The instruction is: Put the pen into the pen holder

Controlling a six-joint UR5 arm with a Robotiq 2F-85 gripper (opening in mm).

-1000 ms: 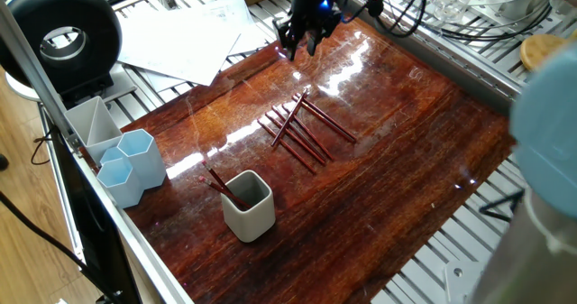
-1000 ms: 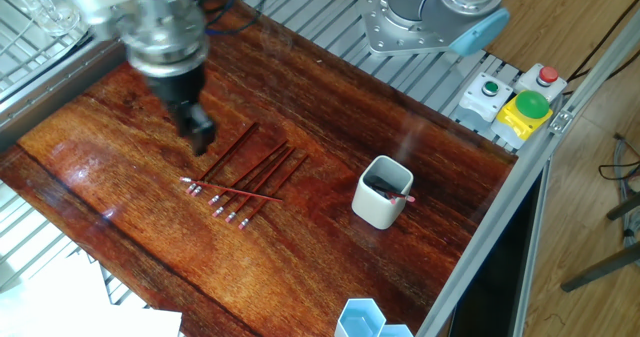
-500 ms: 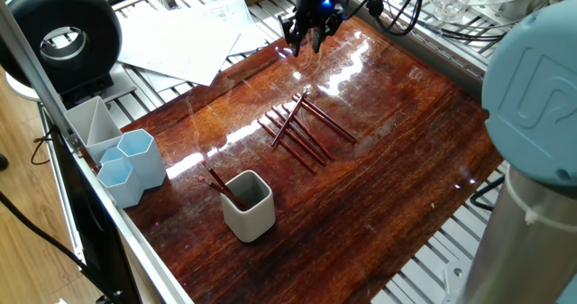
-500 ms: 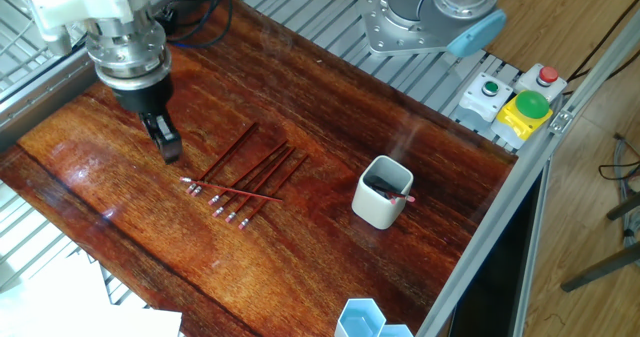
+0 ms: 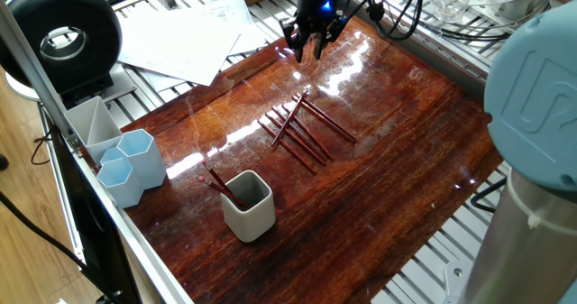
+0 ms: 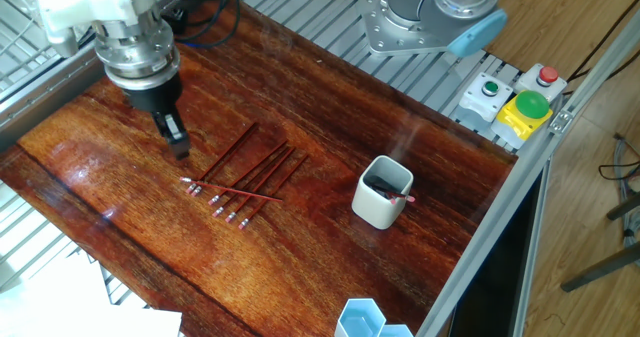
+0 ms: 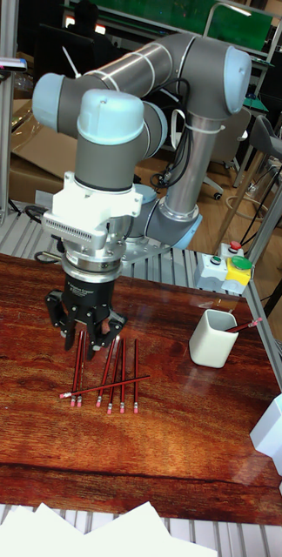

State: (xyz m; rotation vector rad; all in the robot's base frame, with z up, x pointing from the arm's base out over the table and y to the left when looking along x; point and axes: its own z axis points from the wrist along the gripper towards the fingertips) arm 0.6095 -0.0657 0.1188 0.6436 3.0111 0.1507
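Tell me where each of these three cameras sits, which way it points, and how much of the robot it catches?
One fixed view: high, beside the pen holder; looks across the table at the gripper; a blurred arm part at right.
The other fixed view: high on the opposite side; looks down at the pens; shows wrist and arm base.
Tall fixed view: low at the table's front edge, facing the whole arm.
All three share the pens, holder and gripper.

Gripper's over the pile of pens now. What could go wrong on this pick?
1. The pens lie packed side by side, one crossing on top, so the open gripper may grab several or scatter them.
2. The pen holder already has pens leaning inside; a new one could catch on them.
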